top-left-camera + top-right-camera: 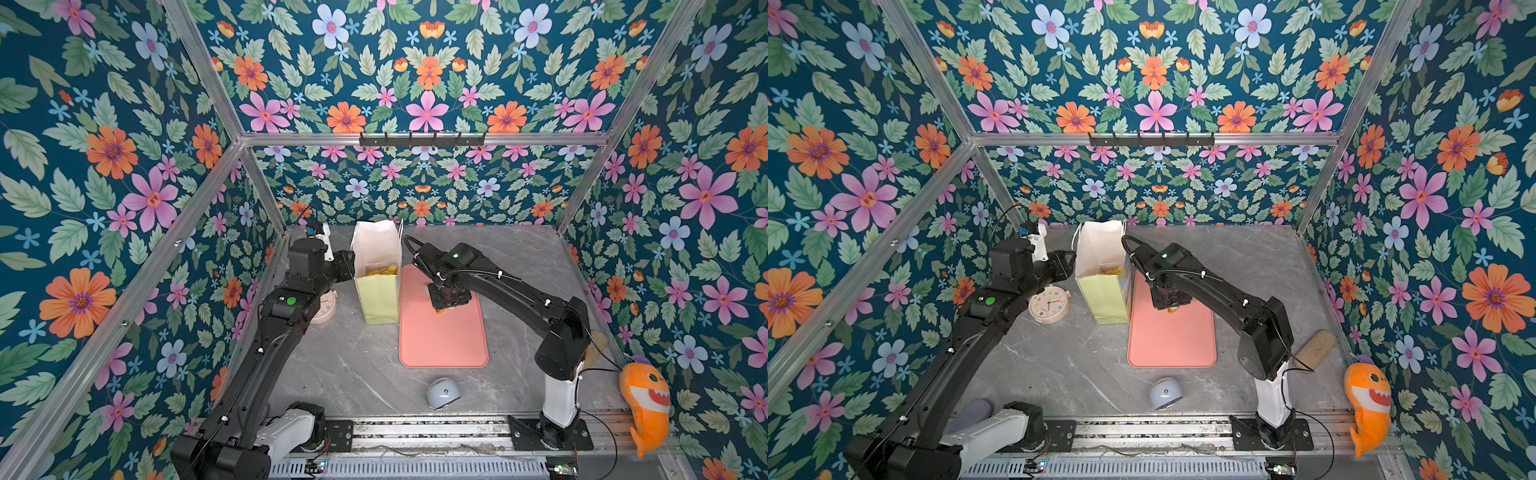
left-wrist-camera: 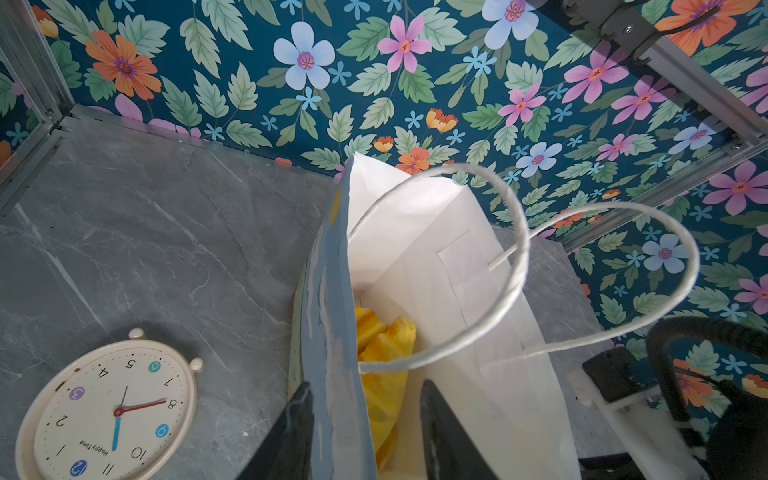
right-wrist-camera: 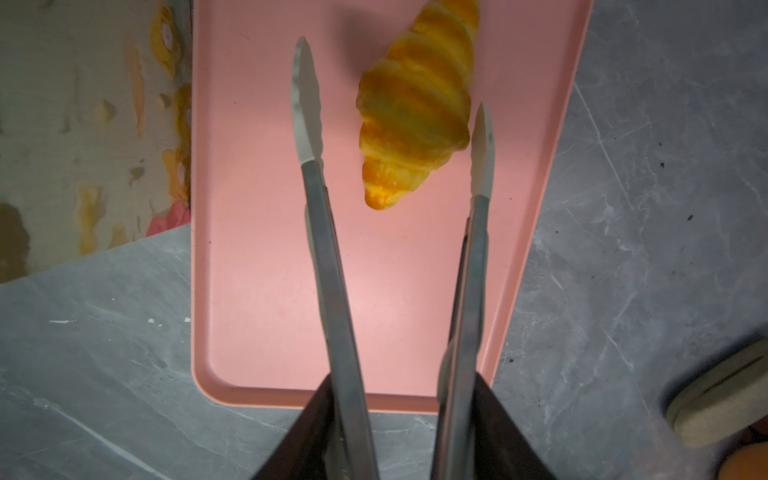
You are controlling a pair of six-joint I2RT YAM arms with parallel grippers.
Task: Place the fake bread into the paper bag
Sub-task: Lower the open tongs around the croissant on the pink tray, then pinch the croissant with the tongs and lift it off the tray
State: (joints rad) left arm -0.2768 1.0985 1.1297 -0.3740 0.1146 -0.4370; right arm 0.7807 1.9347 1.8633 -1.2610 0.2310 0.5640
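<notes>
The paper bag [image 1: 376, 266] stands upright at the back of the table, and several yellow pieces of fake bread [image 2: 386, 345] lie inside it. My left gripper [image 2: 365, 386] is open and straddles the bag's blue printed wall, one finger outside and one inside. A single croissant of fake bread [image 3: 415, 116] lies on the pink tray [image 3: 270, 208] beside the bag. My right gripper [image 3: 401, 399] is shut on metal tongs [image 3: 320, 208]. The tongs' tips are spread on either side of the croissant, one tip close against its side. In both top views the right wrist hides most of that croissant.
A cream clock [image 1: 1049, 305] lies flat left of the bag, under the left arm. A pale blue round object [image 1: 442, 392] sits near the front edge. A tan oblong block [image 1: 1314, 348] and an orange plush shark [image 1: 646, 399] are at the right wall.
</notes>
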